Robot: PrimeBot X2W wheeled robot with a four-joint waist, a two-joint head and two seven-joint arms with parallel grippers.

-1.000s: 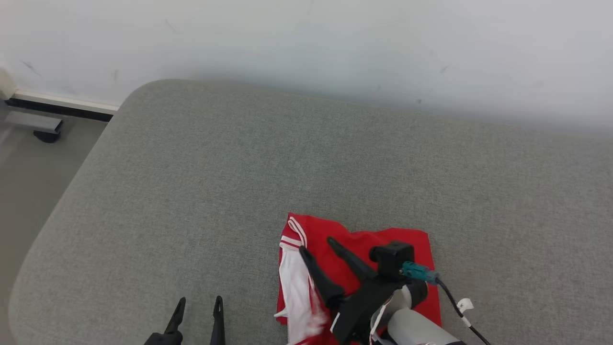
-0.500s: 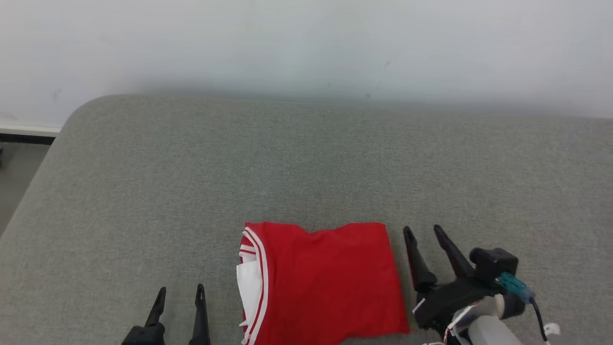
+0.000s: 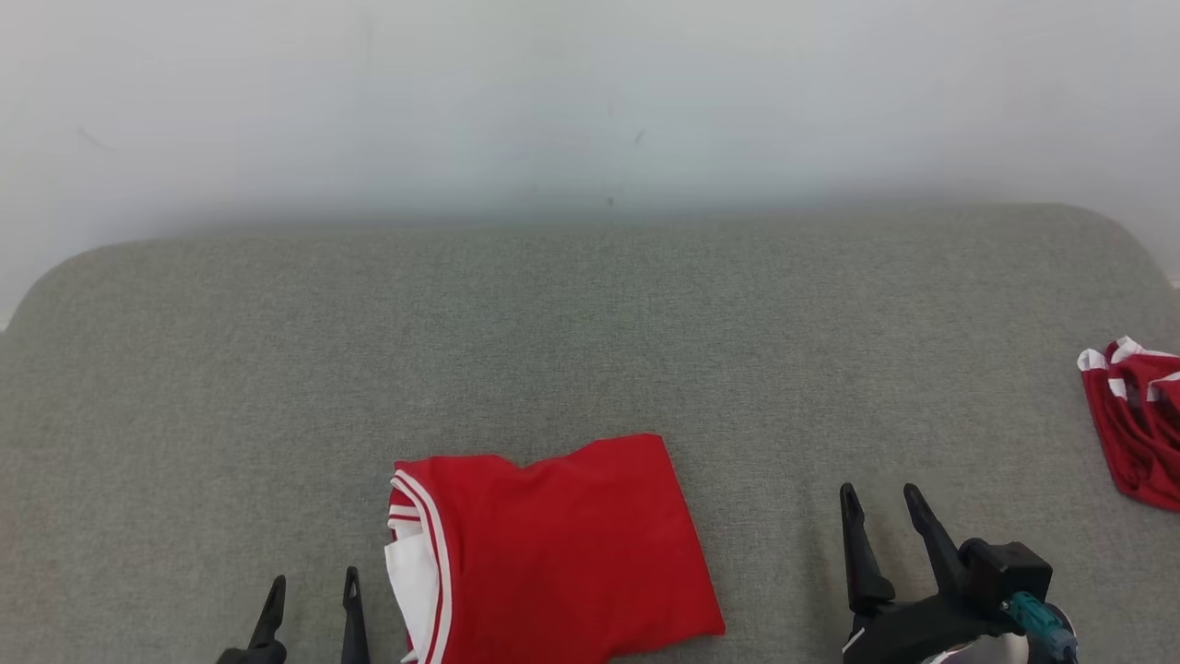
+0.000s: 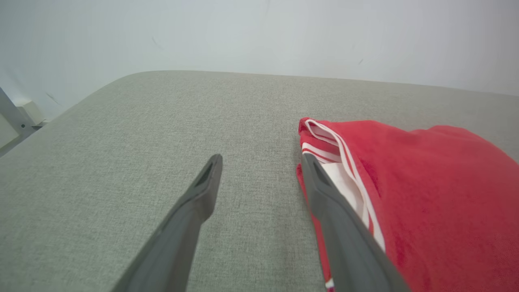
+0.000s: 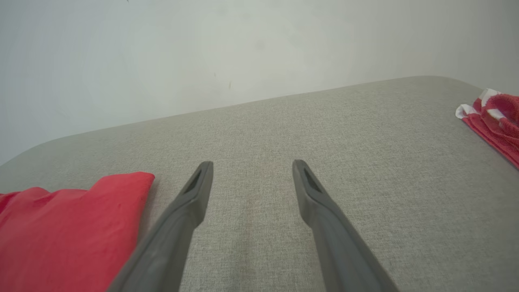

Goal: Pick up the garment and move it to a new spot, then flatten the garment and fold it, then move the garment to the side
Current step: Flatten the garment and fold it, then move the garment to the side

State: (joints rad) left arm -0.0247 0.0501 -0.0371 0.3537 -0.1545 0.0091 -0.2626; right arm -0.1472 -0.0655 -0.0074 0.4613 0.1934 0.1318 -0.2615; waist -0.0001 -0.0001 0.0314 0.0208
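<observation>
Left claw [image 3: 313, 590] and right claw [image 3: 880, 503] stand open and empty, flanking the folded red garment [image 3: 553, 544] on the worktop [image 3: 590, 332], likely leaving it undisturbed; another red bundle [image 3: 1129, 415], perhaps clothing, lies far right.

Surface: grey woven-fabric pad [image 3: 590, 314], rounded corners, flat top. On it, 2 items. (1) red garment [image 3: 562, 544], folded to rough rectangle, near front edge, approx centre; white-striped trim + white inner layer showing at its left side. (2) red/white cloth [image 3: 1132, 420], crumpled, at far right edge, well apart from (1).
</observation>
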